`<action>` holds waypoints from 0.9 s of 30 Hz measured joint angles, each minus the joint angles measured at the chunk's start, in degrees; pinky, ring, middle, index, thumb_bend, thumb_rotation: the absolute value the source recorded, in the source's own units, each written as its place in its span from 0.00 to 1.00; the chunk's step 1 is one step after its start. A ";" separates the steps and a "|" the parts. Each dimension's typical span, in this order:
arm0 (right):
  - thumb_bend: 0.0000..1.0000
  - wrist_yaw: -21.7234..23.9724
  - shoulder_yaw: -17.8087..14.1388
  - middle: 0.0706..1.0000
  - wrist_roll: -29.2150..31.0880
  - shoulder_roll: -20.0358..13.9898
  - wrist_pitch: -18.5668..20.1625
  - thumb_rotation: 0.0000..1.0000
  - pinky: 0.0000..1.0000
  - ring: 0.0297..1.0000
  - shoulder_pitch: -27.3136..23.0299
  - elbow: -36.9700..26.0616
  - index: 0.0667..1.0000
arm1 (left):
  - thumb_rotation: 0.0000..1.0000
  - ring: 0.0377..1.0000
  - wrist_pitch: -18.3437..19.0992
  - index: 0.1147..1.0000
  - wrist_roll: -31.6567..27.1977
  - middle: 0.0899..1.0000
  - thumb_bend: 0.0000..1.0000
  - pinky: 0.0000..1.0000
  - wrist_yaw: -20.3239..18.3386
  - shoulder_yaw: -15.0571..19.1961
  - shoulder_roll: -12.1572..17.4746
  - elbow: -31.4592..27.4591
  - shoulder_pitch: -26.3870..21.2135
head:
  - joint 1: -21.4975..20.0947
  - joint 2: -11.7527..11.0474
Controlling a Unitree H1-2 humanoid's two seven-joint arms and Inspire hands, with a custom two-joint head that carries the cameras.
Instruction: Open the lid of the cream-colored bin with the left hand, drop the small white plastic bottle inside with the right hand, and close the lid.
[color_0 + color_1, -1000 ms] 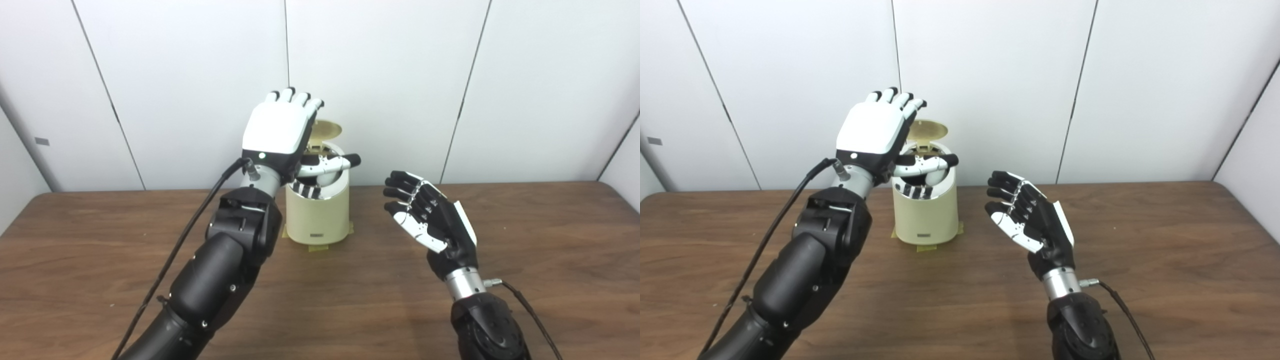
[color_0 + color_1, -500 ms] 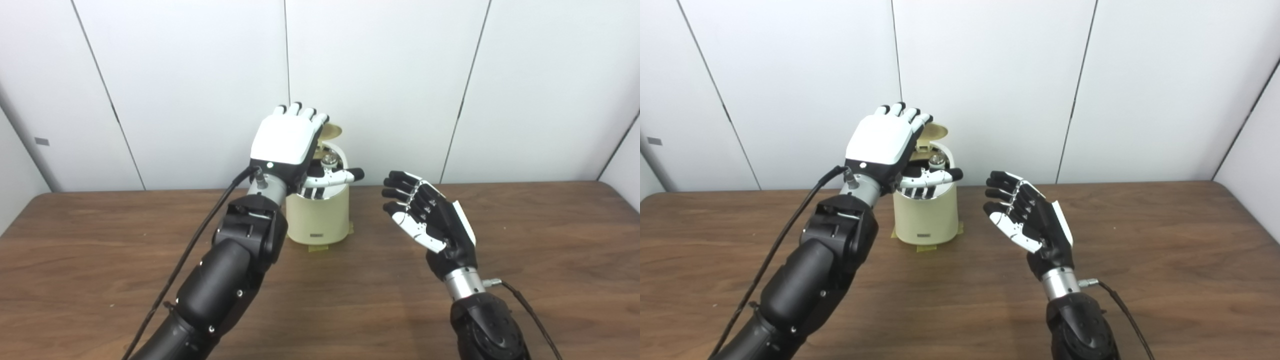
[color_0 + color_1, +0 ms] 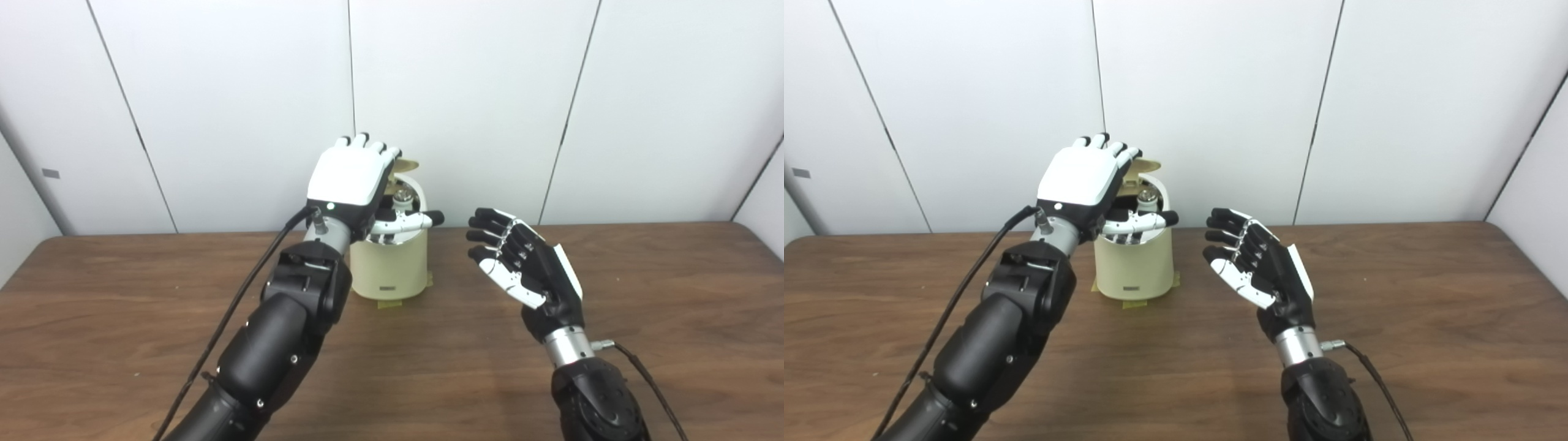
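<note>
The cream-colored bin stands at the back middle of the table. Its round lid is raised and leans back behind the opening. My left hand hovers over the bin, open, back toward me. Its fingertips are up at the lid and its thumb lies across the front of the opening. Inside the opening shows the top of the small white bottle; the rest of it is hidden. My right hand is open and empty, palm facing left, a short way right of the bin.
The brown wooden table runs to a white panelled wall close behind the bin. Yellowish tape sits under the bin's base. A black cable hangs along my left arm.
My left hand has come down toward the bin, and the lid now leans a little lower. The bottle's top has come into sight in the opening. The right hand has barely moved.
</note>
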 measured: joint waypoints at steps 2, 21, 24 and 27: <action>0.28 0.00 0.01 0.71 0.00 0.08 0.21 0.23 0.62 0.71 0.02 0.00 0.70 | 1.00 1.00 0.00 0.91 0.00 0.93 0.82 1.00 0.00 0.00 -0.03 -0.01 0.01 | 0.00 0.26; 0.30 -0.02 0.02 0.71 0.02 0.74 0.56 0.22 0.62 0.71 0.01 -0.60 0.70 | 1.00 1.00 -0.24 0.85 0.10 0.87 0.82 1.00 -0.88 -0.03 0.06 -2.40 2.54 | -0.35 1.85; 0.30 -0.10 0.02 0.71 0.01 0.75 0.60 0.23 0.62 0.71 0.01 -0.82 0.70 | 1.00 1.00 -0.54 0.84 0.09 0.86 0.81 1.00 0.14 -0.05 0.05 -2.39 3.20 | -0.44 2.02; 0.29 -0.21 0.05 0.71 -0.24 0.76 0.97 0.25 0.62 0.71 0.04 -1.41 0.69 | 1.00 1.00 -1.13 0.84 0.09 0.86 0.82 1.00 0.68 -0.14 0.05 -2.35 4.44 | -0.53 2.37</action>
